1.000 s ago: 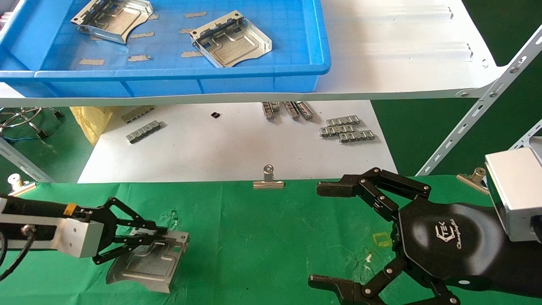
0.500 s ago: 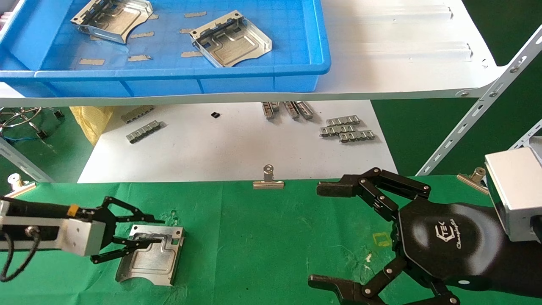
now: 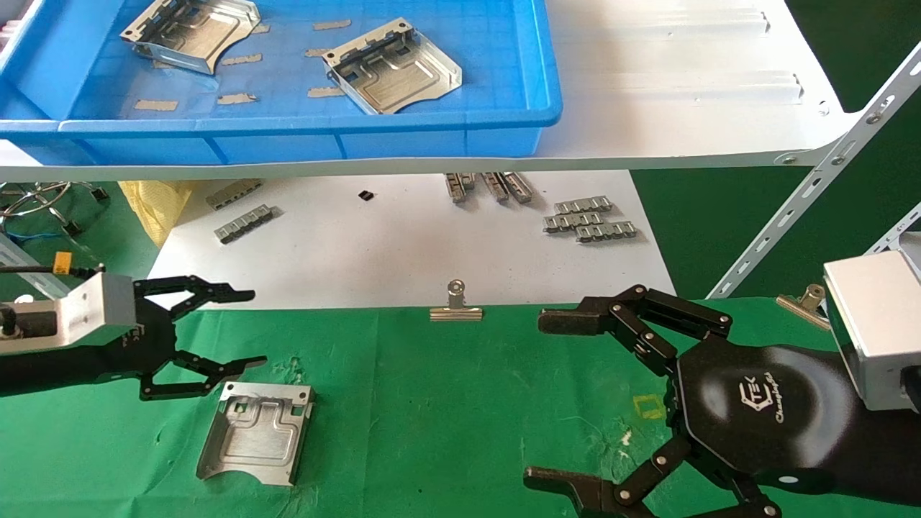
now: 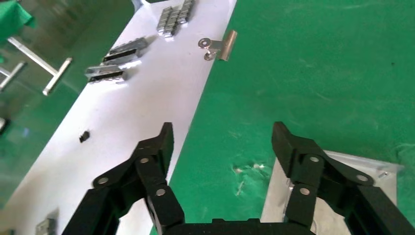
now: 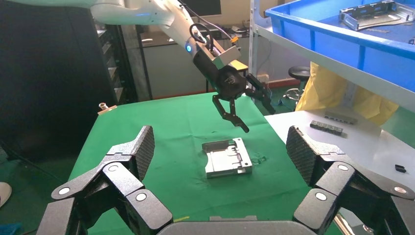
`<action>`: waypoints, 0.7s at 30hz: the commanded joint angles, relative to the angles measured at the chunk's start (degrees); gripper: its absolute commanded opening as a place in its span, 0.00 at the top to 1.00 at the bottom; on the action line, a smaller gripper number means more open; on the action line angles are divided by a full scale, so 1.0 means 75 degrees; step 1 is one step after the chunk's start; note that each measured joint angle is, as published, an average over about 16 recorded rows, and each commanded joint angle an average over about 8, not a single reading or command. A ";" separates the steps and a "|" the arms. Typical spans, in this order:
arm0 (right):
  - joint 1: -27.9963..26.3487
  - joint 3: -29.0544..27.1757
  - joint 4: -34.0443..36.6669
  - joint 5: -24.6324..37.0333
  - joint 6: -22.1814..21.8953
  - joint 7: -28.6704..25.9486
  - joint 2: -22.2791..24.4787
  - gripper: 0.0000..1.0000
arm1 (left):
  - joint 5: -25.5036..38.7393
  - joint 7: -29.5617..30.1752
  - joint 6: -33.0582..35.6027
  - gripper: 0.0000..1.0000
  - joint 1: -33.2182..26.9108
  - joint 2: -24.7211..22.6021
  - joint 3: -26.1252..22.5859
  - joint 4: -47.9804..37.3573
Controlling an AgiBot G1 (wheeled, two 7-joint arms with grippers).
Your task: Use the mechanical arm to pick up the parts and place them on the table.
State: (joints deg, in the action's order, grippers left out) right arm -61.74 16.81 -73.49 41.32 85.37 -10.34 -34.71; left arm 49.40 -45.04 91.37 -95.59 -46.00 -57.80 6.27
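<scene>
The left gripper hung with its fingers spread wide and empty, at the left of the head view over the far edge of the green table. Just below it a silver part lay flat on the cloth, clear of both fingertips, with bare green all round it. Two more parts sat in the blue bin on the white shelf, upper left. The right gripper rested spread at the lower right, well apart. The right wrist view showed the left gripper raised above the part, a gap the head view flattened.
</scene>
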 commanded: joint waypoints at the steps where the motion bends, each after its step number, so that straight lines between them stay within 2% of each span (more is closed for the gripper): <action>1: 0.0001 0.0001 0.0000 0.0000 -0.0001 0.0000 0.0000 0.00 | -0.0168 0.0355 0.0011 0.00 0.0072 0.0038 0.0071 -0.0026; 11: 0.0000 0.0002 0.0002 -0.0001 -0.0001 0.0001 0.0000 0.00 | -0.0109 0.0306 0.0001 0.00 0.0123 0.0047 0.0132 0.0136; 21: -0.0004 0.0008 0.0007 -0.0004 0.0000 0.0004 0.0001 0.00 | -0.0244 0.1345 -0.0108 0.00 0.0767 0.0255 0.0925 0.1418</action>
State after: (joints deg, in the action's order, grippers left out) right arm -61.77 16.87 -73.44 41.30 85.37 -10.31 -34.71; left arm 47.57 -34.95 90.56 -89.83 -44.09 -50.86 16.91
